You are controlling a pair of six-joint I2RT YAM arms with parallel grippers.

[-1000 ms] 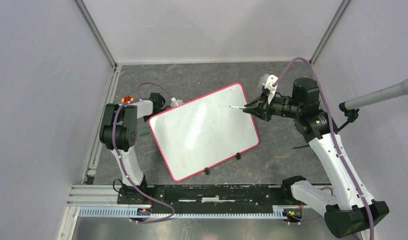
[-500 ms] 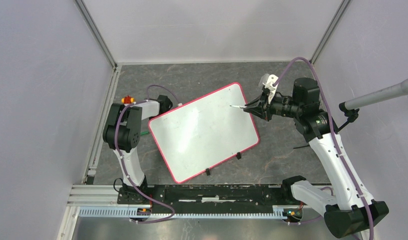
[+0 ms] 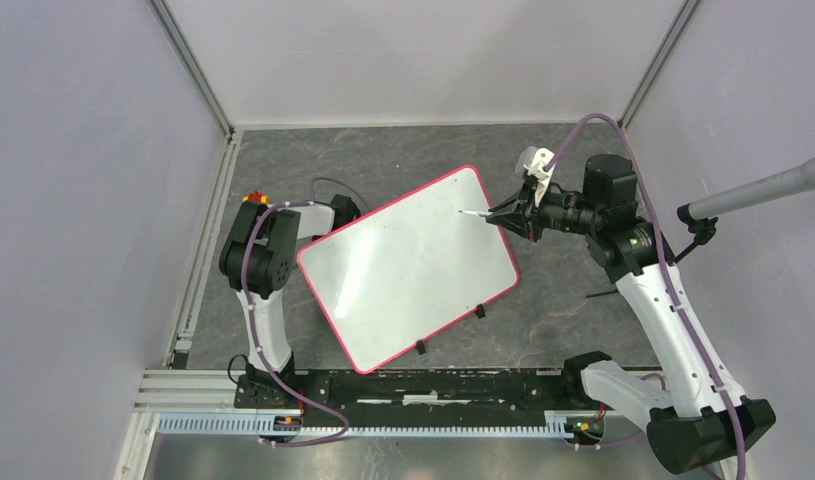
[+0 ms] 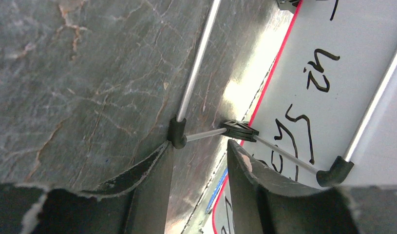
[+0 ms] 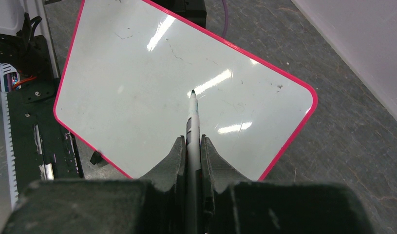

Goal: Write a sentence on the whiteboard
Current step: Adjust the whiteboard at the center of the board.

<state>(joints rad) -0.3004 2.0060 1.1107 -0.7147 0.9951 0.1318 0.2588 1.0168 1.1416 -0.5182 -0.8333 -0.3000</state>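
Observation:
The whiteboard [image 3: 408, 265] stands tilted on its stand, white with a red-pink rim. Its upper face [image 5: 152, 97] bears only faint marks. My right gripper [image 3: 498, 214] is shut on a white marker [image 5: 192, 122], whose dark tip hovers at the board's far right part. My left gripper [image 3: 341, 213] reaches in at the board's far left edge. Its jaws [image 4: 200, 144] stand open, and the red rim runs between them close to the right finger. On the board's underside [image 4: 352, 44], dark handwritten lettering of a sentence [image 4: 317, 84] shows, including "in".
A wire stand [image 4: 194, 63] props the board from below, and two black feet [image 3: 419, 348] show at its near edge. A grey metal pole pokes in from the right. Grey walls enclose the stone tabletop, and a metal rail [image 3: 383, 420] runs along the near edge.
My left arm has swung right, up to and under the board's left edge, and its jaws have narrowed. The board has shifted slightly toward the near right. The right arm holds still.

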